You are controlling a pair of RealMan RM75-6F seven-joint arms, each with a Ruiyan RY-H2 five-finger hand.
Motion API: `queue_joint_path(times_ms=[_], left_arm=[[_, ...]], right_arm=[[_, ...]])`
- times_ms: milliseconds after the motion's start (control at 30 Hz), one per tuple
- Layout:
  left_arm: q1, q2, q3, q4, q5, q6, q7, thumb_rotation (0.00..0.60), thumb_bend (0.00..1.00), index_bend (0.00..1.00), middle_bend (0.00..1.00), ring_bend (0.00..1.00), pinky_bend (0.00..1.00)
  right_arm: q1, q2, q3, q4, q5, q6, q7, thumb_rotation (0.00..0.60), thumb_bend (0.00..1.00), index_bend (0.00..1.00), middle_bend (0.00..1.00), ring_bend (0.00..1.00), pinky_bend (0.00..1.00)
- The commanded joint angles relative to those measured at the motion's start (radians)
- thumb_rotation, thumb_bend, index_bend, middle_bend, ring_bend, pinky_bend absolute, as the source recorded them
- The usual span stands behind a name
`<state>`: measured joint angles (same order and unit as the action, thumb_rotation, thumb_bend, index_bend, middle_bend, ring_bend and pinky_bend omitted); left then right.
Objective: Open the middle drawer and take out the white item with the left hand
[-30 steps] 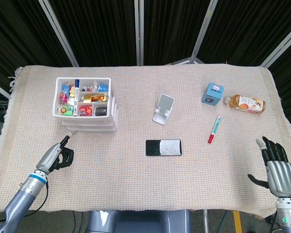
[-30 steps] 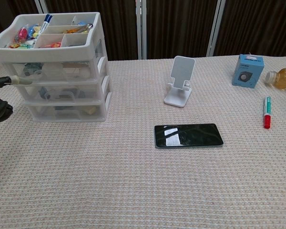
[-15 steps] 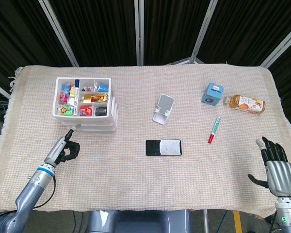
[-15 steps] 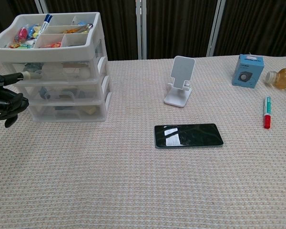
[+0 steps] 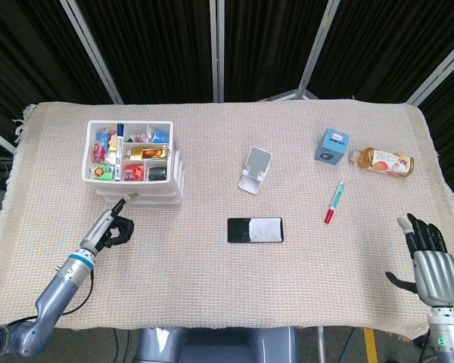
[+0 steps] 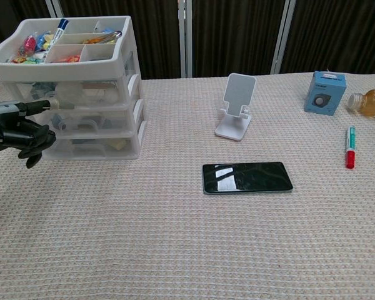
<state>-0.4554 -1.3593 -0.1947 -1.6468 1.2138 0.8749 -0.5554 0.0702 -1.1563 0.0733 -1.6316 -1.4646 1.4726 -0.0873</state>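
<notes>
The white three-drawer unit (image 5: 140, 190) (image 6: 87, 100) stands at the left of the table, with a tray of small items on top. Its drawers are all closed, and the middle drawer (image 6: 94, 117) shows blurred contents through the clear plastic. My left hand (image 5: 112, 227) (image 6: 20, 130) is at the unit's near left side. It holds nothing, with most fingers curled in. One finger (image 6: 42, 104) is stretched out and touches the unit at about the top edge of the middle drawer. My right hand (image 5: 429, 257) hovers at the table's near right edge, fingers spread and empty.
A white phone stand (image 5: 255, 169) and a black phone (image 5: 255, 230) lie mid-table. A red and green marker (image 5: 334, 203), a blue box (image 5: 331, 146) and a bottle on its side (image 5: 384, 161) are at the right.
My left hand has moved right along the unit's near side, its outstretched finger now further along the drawers. The right hand has hardly moved.
</notes>
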Motion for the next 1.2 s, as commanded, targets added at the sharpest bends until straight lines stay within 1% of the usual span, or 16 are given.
queue_joint_path(times_ms=[33, 267, 533, 700, 933, 1200], left_arm=[[-0.003, -0.009, -0.001, 0.002, -0.001, 0.007, 0.004, 0.600, 0.79, 0.07, 0.79, 0.80, 0.67], [-0.010, -0.029, -0.012, 0.007, -0.001, 0.020, -0.002, 0.600, 0.79, 0.07, 0.79, 0.80, 0.67], [-0.030, -0.037, -0.015, 0.019, -0.016, -0.005, 0.001, 0.600, 0.78, 0.07, 0.79, 0.80, 0.67], [-0.039, -0.048, -0.016, 0.023, -0.020, -0.009, 0.008, 0.600, 0.78, 0.09, 0.79, 0.80, 0.67], [-0.041, -0.048, -0.017, 0.025, -0.008, -0.001, 0.002, 0.600, 0.78, 0.13, 0.79, 0.80, 0.67], [-0.033, -0.040, -0.002, 0.017, 0.026, 0.010, -0.021, 0.600, 0.79, 0.13, 0.79, 0.80, 0.67]], right_arm=[[0.000, -0.002, 0.000, 0.001, 0.001, -0.001, -0.004, 0.600, 0.00, 0.00, 0.00, 0.00, 0.00], [0.002, -0.006, -0.004, 0.002, 0.003, -0.010, -0.014, 0.600, 0.00, 0.00, 0.00, 0.00, 0.00], [0.002, -0.002, -0.005, -0.005, 0.003, -0.010, -0.009, 0.600, 0.00, 0.00, 0.00, 0.00, 0.00], [0.002, 0.000, -0.006, -0.006, 0.004, -0.012, -0.004, 0.600, 0.00, 0.00, 0.00, 0.00, 0.00], [0.004, -0.004, -0.009, -0.003, 0.003, -0.017, -0.010, 0.600, 0.00, 0.00, 0.00, 0.00, 0.00], [0.004, -0.008, -0.012, -0.006, 0.001, -0.018, -0.021, 0.600, 0.00, 0.00, 0.00, 0.00, 0.00]])
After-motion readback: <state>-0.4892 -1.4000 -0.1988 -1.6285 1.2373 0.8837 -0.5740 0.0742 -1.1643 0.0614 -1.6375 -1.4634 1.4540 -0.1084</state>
